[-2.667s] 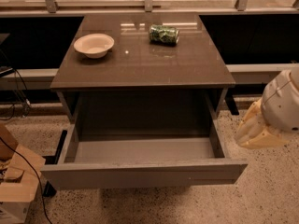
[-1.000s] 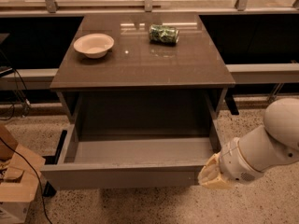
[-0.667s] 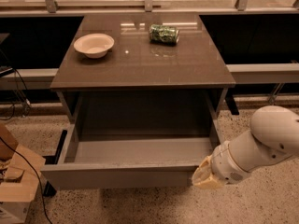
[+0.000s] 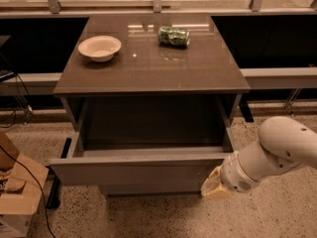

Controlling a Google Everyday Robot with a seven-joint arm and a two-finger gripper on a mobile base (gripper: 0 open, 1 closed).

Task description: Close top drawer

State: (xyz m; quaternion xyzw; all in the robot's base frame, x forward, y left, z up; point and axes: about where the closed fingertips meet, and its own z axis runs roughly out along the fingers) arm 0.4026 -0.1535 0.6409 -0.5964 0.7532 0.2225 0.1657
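Note:
The top drawer is a wide, deep grey drawer with a flat handleless front. It stands pulled out from under the cabinet's brown top, and its inside looks empty. My gripper is at the right end of the drawer's front panel, touching or very close to it. The white arm reaches in from the right.
A white bowl and a green can lying on its side sit on the brown top. A cardboard box and cables are on the floor at the left. A rail with glass runs behind the cabinet.
The gripper has swung from the cabinet's right side down to the drawer's front right corner. The drawer front now sits closer to the cabinet, with less of its floor showing.

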